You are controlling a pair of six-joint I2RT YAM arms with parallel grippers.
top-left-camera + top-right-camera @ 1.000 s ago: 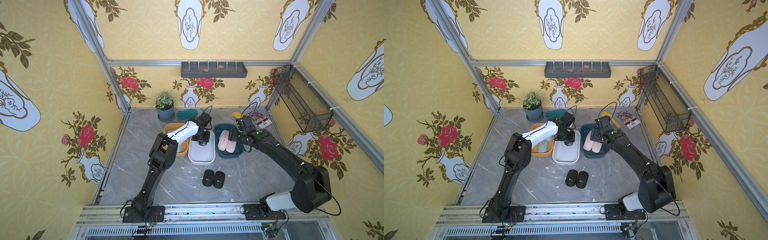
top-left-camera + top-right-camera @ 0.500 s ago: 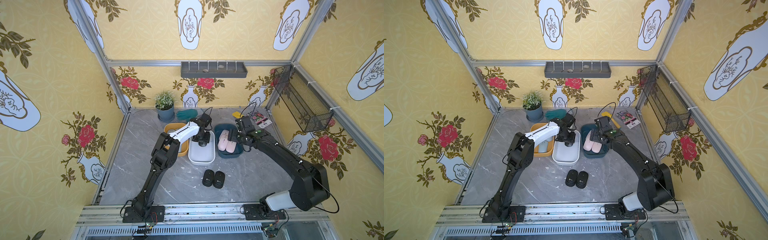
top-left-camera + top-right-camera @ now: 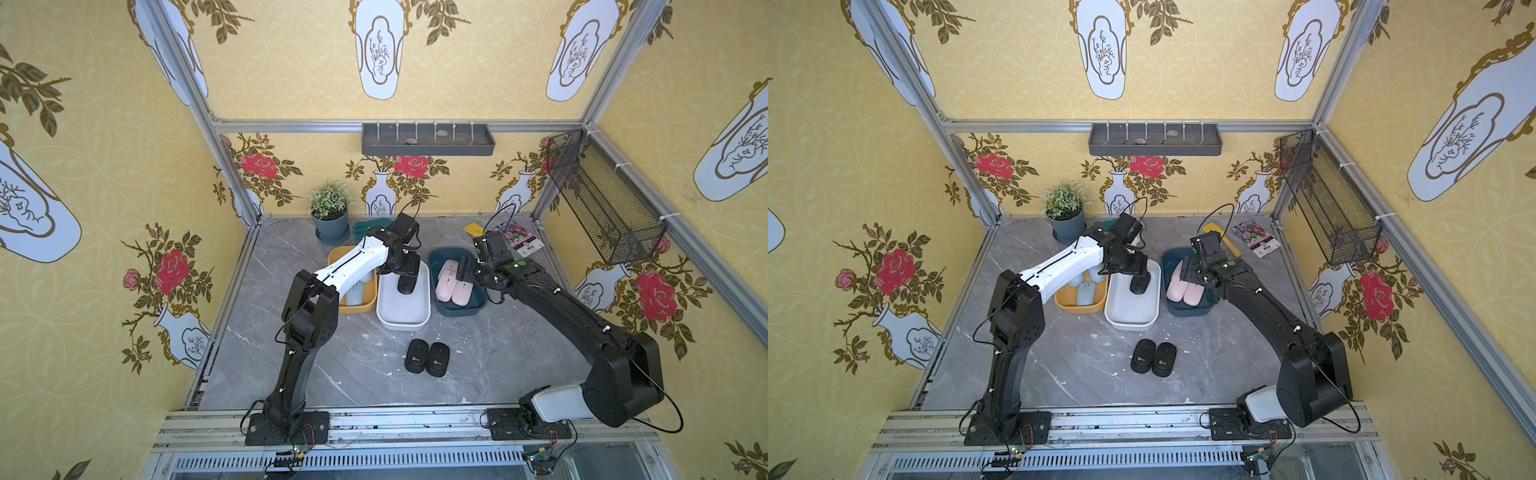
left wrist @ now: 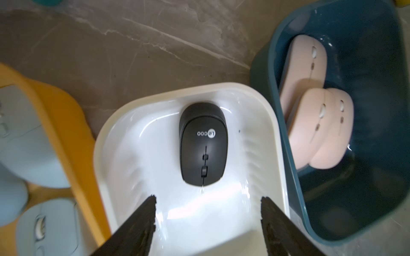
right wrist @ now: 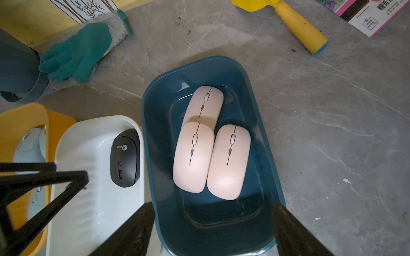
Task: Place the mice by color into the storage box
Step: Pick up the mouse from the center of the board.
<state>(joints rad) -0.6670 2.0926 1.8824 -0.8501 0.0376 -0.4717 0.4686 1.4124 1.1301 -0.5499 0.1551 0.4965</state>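
Note:
One black mouse (image 4: pixel 203 144) lies in the white bin (image 3: pixel 403 316). My left gripper (image 4: pixel 208 200) hovers open just above it, with nothing between the fingers. Two more black mice (image 3: pixel 417 355) (image 3: pixel 438 359) sit side by side on the table in front of the bins. Three pale pink mice (image 5: pixel 193 157) lie in the teal bin (image 5: pixel 244 73). My right gripper (image 5: pixel 213 208) stands open and empty over that bin's near end. Pale blue mice (image 4: pixel 28 159) fill the orange bin (image 3: pixel 353 308), partly hidden under the left arm.
A potted plant (image 3: pixel 331 216), a green glove (image 5: pixel 82 51), a yellow trowel (image 5: pixel 297 24) and a seed packet (image 3: pixel 521 239) lie along the back of the table. A black mesh basket (image 3: pixel 602 199) hangs on the right wall and a grey shelf (image 3: pixel 428 139) on the back wall.
My left gripper has opened and let go of the black mouse, which now rests in the white bin. The right arm has barely moved.

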